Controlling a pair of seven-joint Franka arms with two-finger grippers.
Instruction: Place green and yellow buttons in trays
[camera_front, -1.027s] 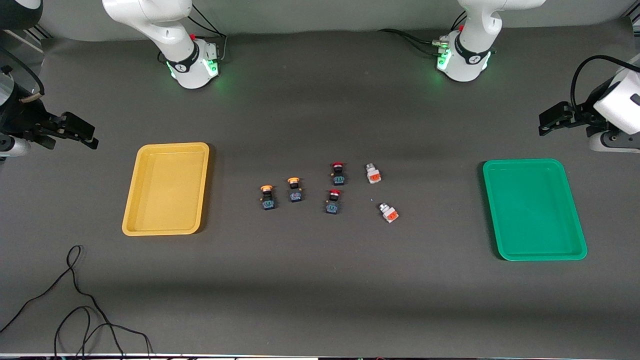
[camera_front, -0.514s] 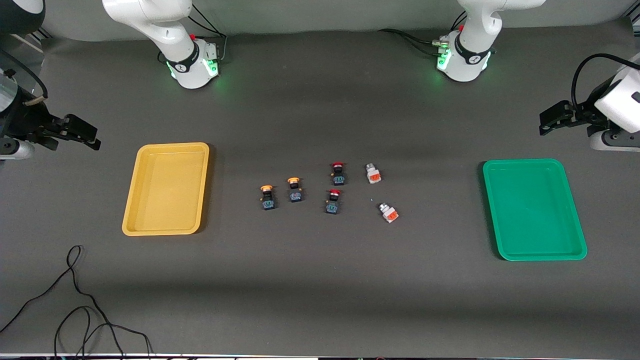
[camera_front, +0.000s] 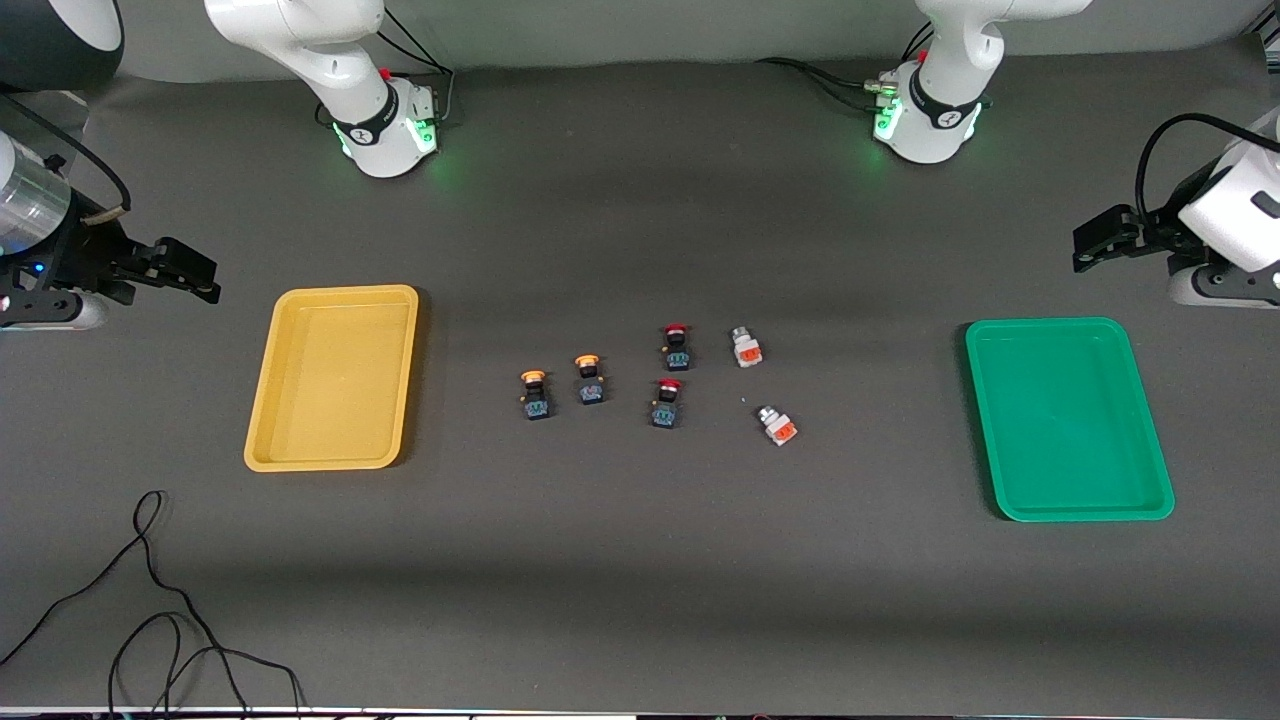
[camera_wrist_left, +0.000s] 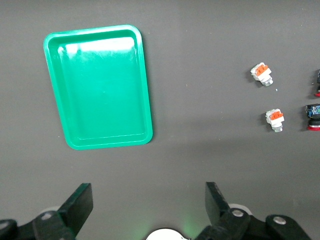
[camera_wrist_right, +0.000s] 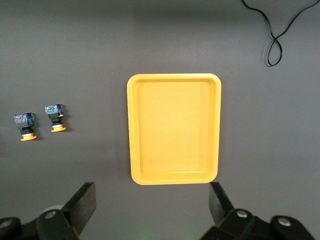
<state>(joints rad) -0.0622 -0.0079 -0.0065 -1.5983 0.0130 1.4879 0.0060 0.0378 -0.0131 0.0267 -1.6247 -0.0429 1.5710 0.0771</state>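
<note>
Two black switches with yellow-orange caps lie mid-table; they also show in the right wrist view. Two white switches with orange faces lie toward the left arm's end; they also show in the left wrist view. The yellow tray and the green tray hold nothing. My right gripper is open, high beside the yellow tray. My left gripper is open, high beside the green tray.
Two black switches with red caps lie between the yellow-capped and the white ones. A black cable loops on the table near the front camera, at the right arm's end. Both arm bases stand along the table's edge.
My right gripper has moved a little toward the yellow tray. My left gripper has barely moved. The switches and trays have not moved.
</note>
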